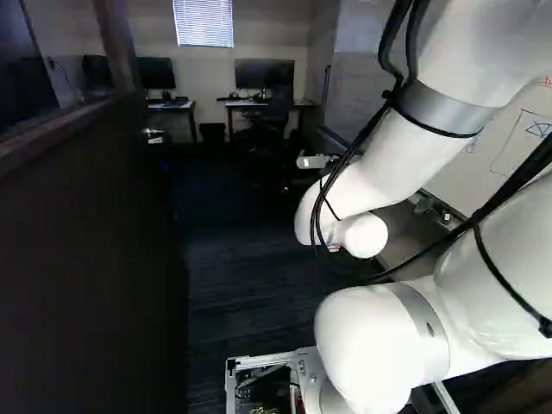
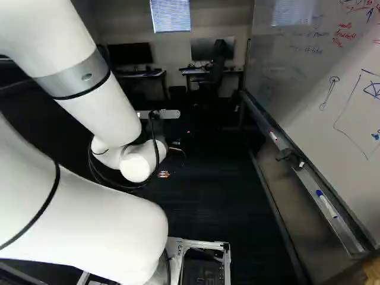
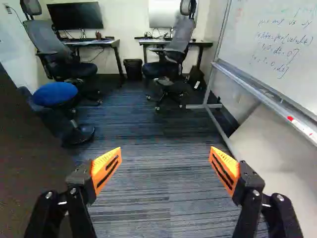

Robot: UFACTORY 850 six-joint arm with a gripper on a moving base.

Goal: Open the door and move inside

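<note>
The dark door (image 1: 95, 259) fills the left side of the left base view and stands open, its silver handle (image 1: 153, 134) near the far edge. To the right of it is my arm, with bits of the gripper (image 2: 163, 174) showing below the wrist in the right base view. In the wrist view the gripper (image 3: 165, 166) has its orange-padded fingers wide apart, nothing between them. A dark surface, seemingly the door (image 3: 29, 173), lies beside one finger without contact. Past the fingers the carpeted floor (image 3: 148, 144) of the room stretches ahead.
A whiteboard (image 2: 332, 95) with a marker tray (image 2: 309, 181) runs along the right side. Desks with monitors (image 3: 75, 16) and office chairs (image 3: 171, 44) stand at the far wall, a bin (image 3: 133, 68) between them. A blue stool (image 3: 54, 94) sits near the door side.
</note>
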